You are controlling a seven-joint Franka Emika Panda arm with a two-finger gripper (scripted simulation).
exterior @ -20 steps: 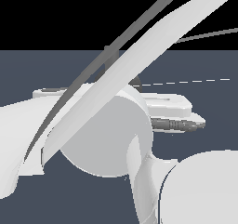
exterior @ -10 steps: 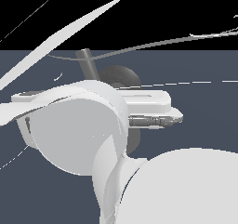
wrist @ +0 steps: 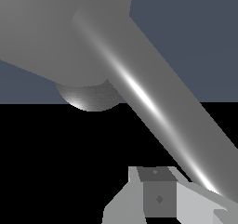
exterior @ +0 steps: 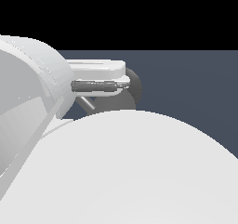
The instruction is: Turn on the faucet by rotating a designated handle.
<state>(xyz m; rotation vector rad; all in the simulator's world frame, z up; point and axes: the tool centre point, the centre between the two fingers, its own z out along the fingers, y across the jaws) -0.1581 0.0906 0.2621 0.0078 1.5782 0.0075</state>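
Note:
In the wrist view the faucet is a thick matte grey cylinder with a rounded darker base beneath it. Its handle, a shiny grey rod, runs slantwise from the cylinder down to my gripper and ends behind the pale fingers. The jaw gap is not visible. In the exterior view the white gripper lies level in front of the dark faucet. A short stretch of the handle slants out just below it.
My own white arm links fill the lower and left parts of the exterior view and hide most of the scene. A flat slate-blue floor lies behind the faucet.
The gripper has shifted toward the exterior view's left and slightly upward. The white arm links now fill much more of that view, and the thin curved streaks have gone.

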